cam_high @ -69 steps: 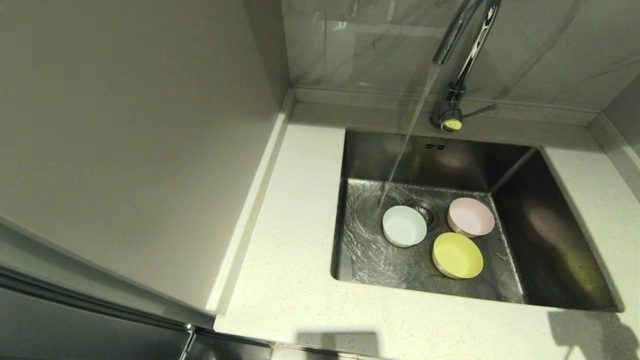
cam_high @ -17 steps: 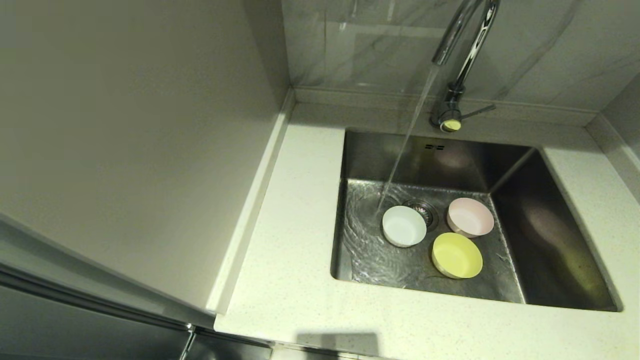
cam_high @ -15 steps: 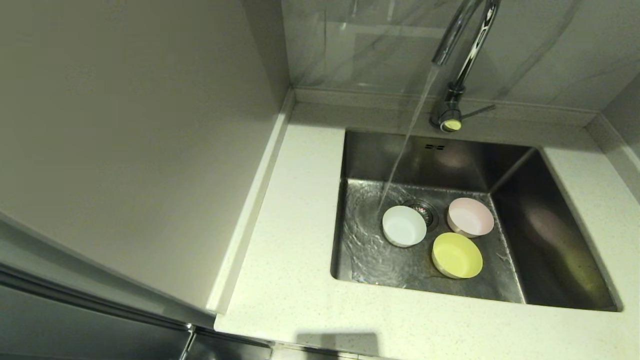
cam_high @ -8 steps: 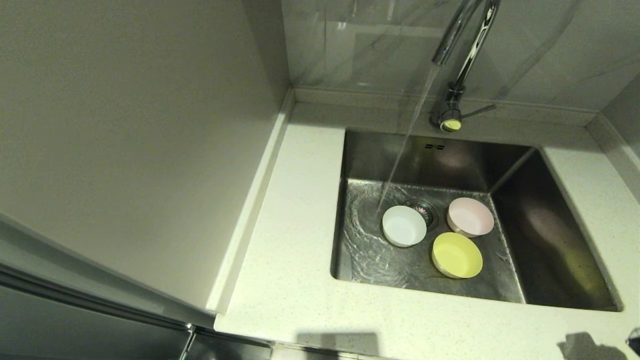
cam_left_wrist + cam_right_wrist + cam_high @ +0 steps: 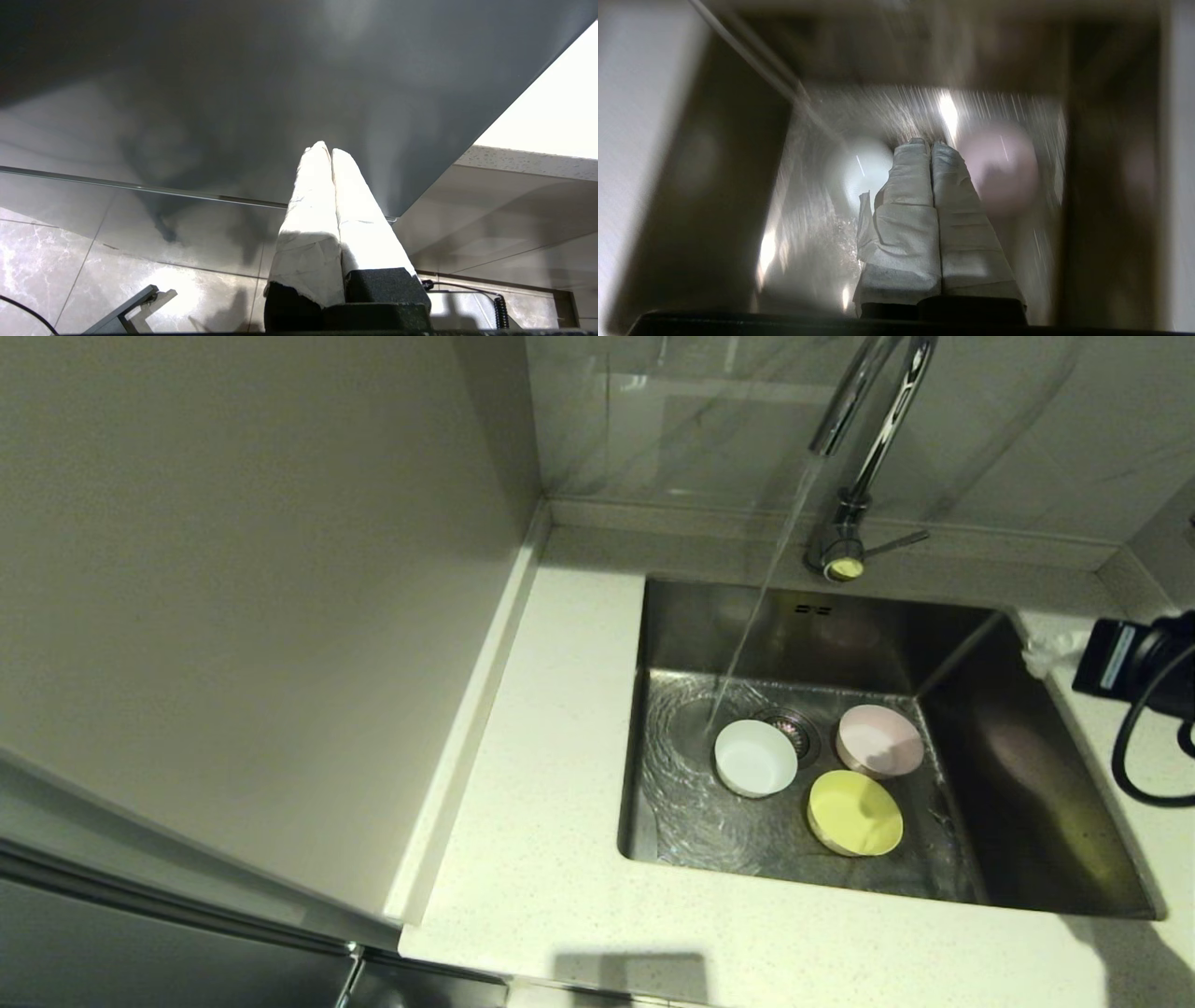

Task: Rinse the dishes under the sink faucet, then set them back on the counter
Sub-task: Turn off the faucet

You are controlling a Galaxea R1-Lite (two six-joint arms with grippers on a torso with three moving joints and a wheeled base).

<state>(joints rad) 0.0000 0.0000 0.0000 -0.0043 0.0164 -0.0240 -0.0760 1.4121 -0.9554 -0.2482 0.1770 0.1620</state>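
Three dishes lie in the sink (image 5: 1027, 784): a white bowl (image 5: 755, 758), a pink bowl (image 5: 879, 740) and a yellow bowl (image 5: 854, 813). Water runs from the chrome faucet (image 5: 864, 420) onto the basin floor just left of the white bowl. My right gripper (image 5: 1044, 653) has come in at the right edge, above the sink's right rim; its white-wrapped fingers are pressed together, empty. In the right wrist view my right gripper (image 5: 930, 143) points down at the white bowl (image 5: 861, 172) and pink bowl (image 5: 1001, 163). My left gripper (image 5: 327, 148) is shut, parked below the counter.
The speckled counter (image 5: 551, 784) wraps the sink on the left, front and right. A tall grey cabinet side (image 5: 252, 607) stands on the left. A marble-look wall (image 5: 709, 420) rises behind the faucet. A black cable (image 5: 1134, 747) hangs from my right arm.
My right arm has come into the head view from the lower right and now hovers over the sink's right rim. The bowls have stayed put and the water keeps running.
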